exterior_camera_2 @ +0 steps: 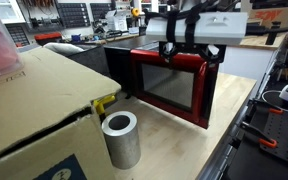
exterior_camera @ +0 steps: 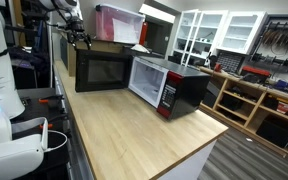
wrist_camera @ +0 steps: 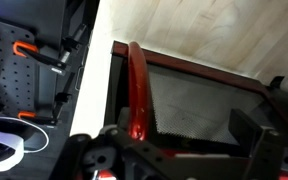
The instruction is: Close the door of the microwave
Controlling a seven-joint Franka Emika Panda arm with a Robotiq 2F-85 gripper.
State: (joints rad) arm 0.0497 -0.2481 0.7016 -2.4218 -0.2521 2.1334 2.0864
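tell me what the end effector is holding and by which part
Nothing looks clamped: the end effector hangs open along the top edge of the door.

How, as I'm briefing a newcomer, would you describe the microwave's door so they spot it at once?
On the wooden table stands a black microwave. The door is the wide panel swung open from it, under the pincer. Unlike the brown cardboard box, it has a red frame round dark glass.

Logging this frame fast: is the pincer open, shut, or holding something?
Pincer: open, holding nothing, just above the top edge of the door.
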